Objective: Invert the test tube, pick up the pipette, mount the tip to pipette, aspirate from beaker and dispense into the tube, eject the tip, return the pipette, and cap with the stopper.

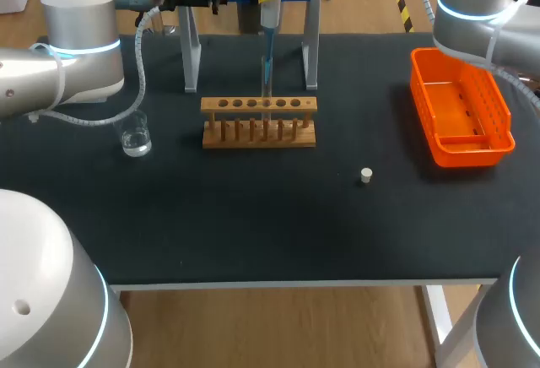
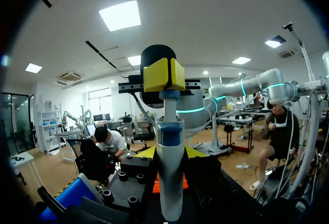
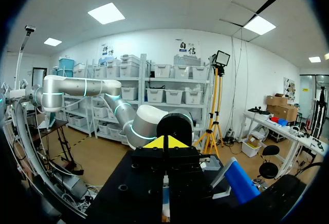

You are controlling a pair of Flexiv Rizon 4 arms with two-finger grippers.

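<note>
The left gripper (image 2: 169,153) has its jaws clenched on the white body of the pipette (image 1: 268,22), which hangs upright with its thin tip pointing down at the test tube (image 1: 266,119) in the wooden rack (image 1: 218,141); whether the tip is inside the tube I cannot tell. The right gripper (image 2: 163,75) sits at the pipette's top end, jaws closed with the yellow tips pressed together. At 12 o'clock from the rack stands the pipette stand (image 1: 190,56). At 9 o'clock the beaker (image 1: 135,136) holds a little clear liquid. At 4 o'clock the small white stopper (image 1: 366,175) lies alone on the dark counter (image 1: 270,224), and at 3 o'clock, well apart, rests an orange basket (image 1: 472,154)
</note>
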